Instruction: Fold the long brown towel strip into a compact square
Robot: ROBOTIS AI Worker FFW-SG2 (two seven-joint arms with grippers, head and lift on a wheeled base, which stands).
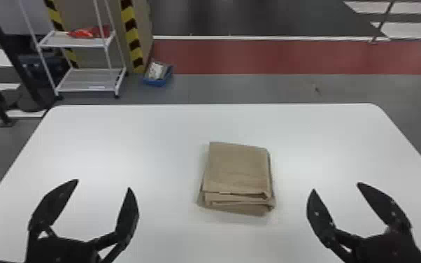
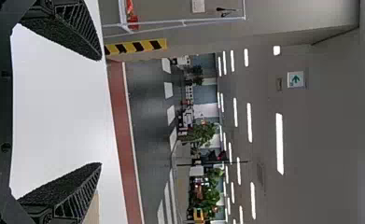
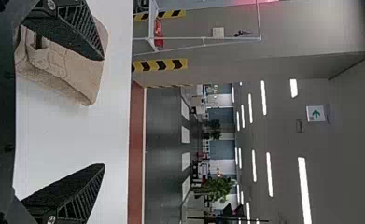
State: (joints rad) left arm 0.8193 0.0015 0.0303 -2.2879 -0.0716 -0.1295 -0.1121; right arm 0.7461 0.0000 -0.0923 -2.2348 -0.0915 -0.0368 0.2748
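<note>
1. Roughly mid-frame, a touch low and right: towel (image 1: 236, 168), folded in a layered, squarish stack on table (image 1: 115, 140).
2. Lower left: left gripper (image 1: 103, 184), spread wide, apart from towel.
3. Lower right: right gripper (image 1: 336, 186), likewise wide.

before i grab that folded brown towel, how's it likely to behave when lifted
The towel will probably feel soft and floppy, as its layers look like loosely stacked cloth. Gripped by the top layer alone, it would likely unfold, since the near edge shows separate, slightly gaping folds. Rolling seems unlikely: it lies flat on the white table.
</note>
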